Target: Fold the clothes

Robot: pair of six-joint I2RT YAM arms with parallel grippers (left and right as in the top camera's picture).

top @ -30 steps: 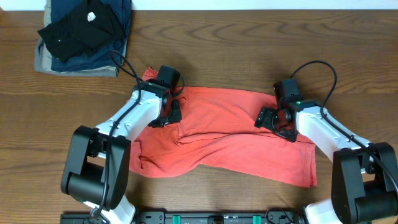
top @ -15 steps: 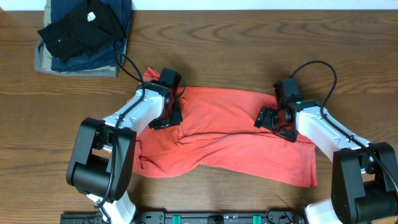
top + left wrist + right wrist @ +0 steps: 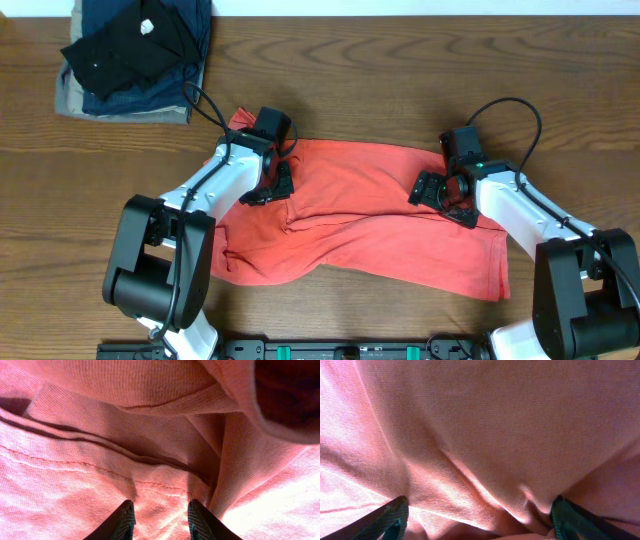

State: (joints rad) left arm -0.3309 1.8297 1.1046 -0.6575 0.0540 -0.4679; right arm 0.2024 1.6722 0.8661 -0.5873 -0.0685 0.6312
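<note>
Overhead view shows you the orange-red T-shirt [image 3: 370,215] lying flat across the middle of the brown wooden table [image 3: 400,70]. It is spread long from side to side, with a soft crease running along it. Its print does not show from here. A pile of folded dark clothes [image 3: 130,60] sits in the far left corner, well apart from the shirt, so it is out of your way.

Your left gripper [image 3: 270,188] is down on the left end of the shirt, near the sleeve. In the left wrist view its two fingers [image 3: 125,521] stand a little apart, with a stitched hem lying between them. They are not squeezing the cloth. It looks lined up that way so it can catch the hem when it closes.

Your right gripper [image 3: 443,193] is down on the right part of the shirt. In the right wrist view its fingers [image 3: 390,516] are spread wide, one at each side, with plain cloth between them. It holds nothing.

Both claws sit on the same long line of the shirt. My guess is you are getting ready to pinch both ends and lift them together for a fold. The cloth is thin and floppy, so grab just the top layer.
</note>
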